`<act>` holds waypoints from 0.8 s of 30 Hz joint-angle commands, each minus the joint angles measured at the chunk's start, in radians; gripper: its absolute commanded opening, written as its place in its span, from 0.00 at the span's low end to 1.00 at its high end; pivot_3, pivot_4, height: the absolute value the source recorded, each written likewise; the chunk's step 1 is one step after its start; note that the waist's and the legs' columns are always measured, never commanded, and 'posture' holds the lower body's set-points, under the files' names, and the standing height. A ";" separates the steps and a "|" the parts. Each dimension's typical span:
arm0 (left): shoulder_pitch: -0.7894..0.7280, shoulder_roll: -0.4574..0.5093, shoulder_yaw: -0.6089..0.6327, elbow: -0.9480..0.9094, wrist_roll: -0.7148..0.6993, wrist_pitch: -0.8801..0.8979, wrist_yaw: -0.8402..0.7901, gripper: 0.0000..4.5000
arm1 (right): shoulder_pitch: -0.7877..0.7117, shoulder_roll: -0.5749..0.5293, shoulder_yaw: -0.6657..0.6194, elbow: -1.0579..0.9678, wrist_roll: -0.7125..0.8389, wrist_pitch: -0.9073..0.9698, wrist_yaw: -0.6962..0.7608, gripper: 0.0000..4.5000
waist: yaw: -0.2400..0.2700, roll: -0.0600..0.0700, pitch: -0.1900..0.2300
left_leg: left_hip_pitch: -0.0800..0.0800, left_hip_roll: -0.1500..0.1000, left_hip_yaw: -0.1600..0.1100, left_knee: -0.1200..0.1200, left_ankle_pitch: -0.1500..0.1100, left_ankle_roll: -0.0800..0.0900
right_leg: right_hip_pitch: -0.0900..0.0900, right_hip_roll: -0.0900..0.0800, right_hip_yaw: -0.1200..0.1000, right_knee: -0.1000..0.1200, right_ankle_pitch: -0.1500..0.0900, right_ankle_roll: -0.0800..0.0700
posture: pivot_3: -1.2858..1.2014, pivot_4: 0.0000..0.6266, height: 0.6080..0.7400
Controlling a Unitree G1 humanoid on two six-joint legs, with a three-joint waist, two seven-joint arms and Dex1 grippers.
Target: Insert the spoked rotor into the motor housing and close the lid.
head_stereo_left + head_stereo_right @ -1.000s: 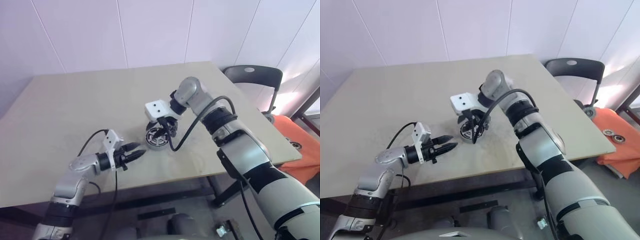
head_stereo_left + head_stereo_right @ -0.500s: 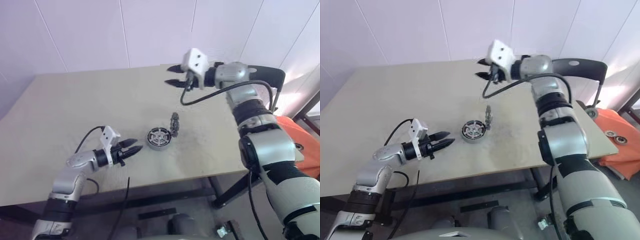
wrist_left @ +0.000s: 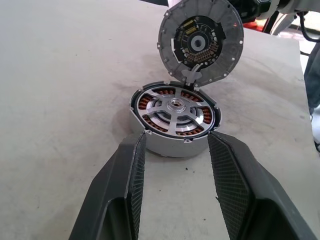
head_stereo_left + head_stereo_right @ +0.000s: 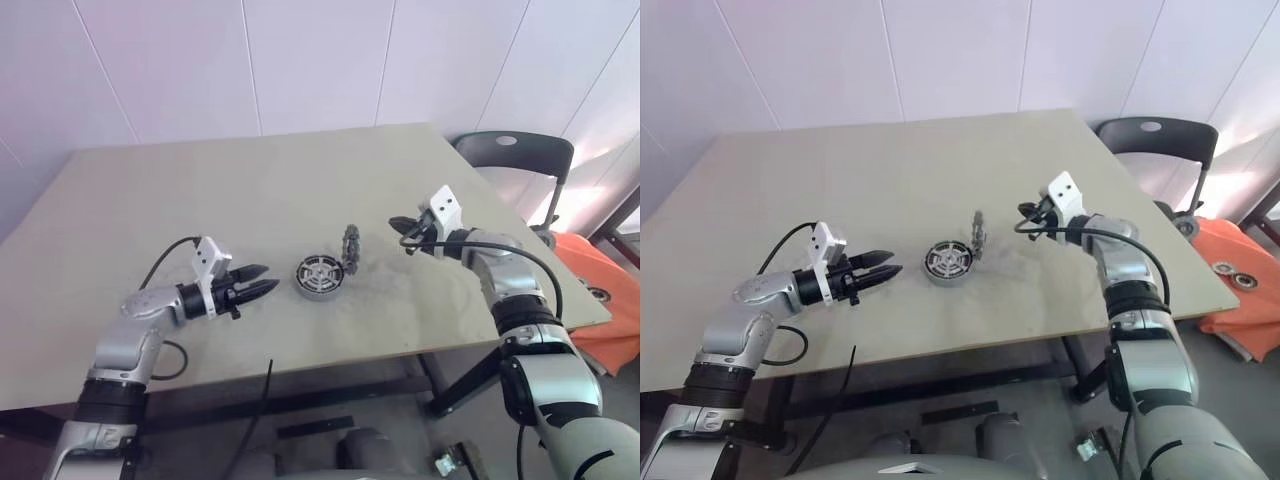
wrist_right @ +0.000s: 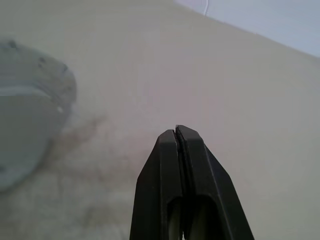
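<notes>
One beige table (image 4: 200, 190) – white panelled wall (image 4: 300, 60), grey chair (image 4: 515, 150)

In the right wrist view a pale round thing (image 5: 25, 135) was blurred and cut off by the frame's edge; what it was could not be told; the motor housing (image 3: 172, 131) hid its near wall partly behind the left gripper's fingers (image 3: 135, 170); the lid (image 4: 350, 246) stood edge-on in the head views, its face too small to read.
</notes>
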 commanded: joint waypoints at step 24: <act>0.030 0.039 0.045 -0.029 -0.015 -0.006 0.002 0.47 | 0.042 -0.035 0.166 -0.077 -0.070 0.024 0.145 0.01 | 0.004 0.000 0.000 | 0.000 0.000 0.001 0.001 0.000 0.000 | 0.001 0.000 0.001 -0.002 0.000 0.000 | 0.52 0.00 1.00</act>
